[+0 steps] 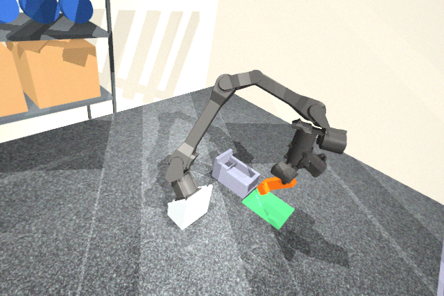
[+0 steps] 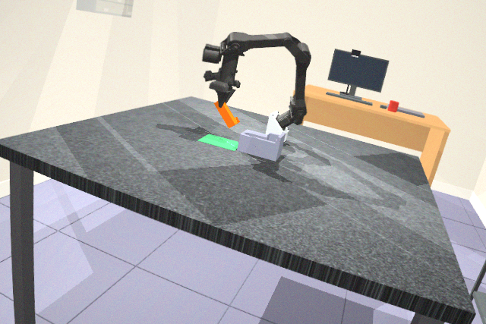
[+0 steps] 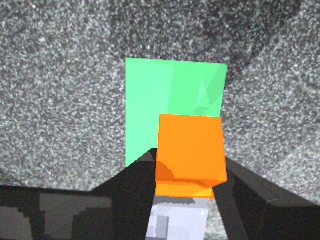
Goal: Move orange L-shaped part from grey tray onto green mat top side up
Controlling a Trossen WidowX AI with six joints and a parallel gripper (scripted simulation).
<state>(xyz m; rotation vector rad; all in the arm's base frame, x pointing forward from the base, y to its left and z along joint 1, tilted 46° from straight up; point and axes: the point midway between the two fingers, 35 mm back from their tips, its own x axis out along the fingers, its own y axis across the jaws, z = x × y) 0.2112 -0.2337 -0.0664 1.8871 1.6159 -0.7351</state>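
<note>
The orange L-shaped part [image 1: 276,184] [image 2: 226,114] [image 3: 190,147] hangs in the air above the green mat. It is steeply tilted, its L-shaped end low and toward the tray side in the exterior view. My gripper [image 1: 288,181] [image 2: 222,104] [image 3: 183,156] is shut on its upper end, with one finger on each side in the wrist view. The green mat [image 1: 277,210] [image 2: 213,141] [image 3: 145,100] lies flat under the part. The grey tray [image 1: 229,179] [image 2: 259,146] [image 3: 195,225] stands beside the mat, its pocket empty in the top view.
The white base block [image 1: 191,206] [image 2: 273,126] of the arm stands near the tray. A shelf with boxes [image 1: 60,74] and blue discs is at the back left in the top view. A desk [image 2: 364,120] with a monitor [image 2: 358,69] stands beyond the table in the exterior view.
</note>
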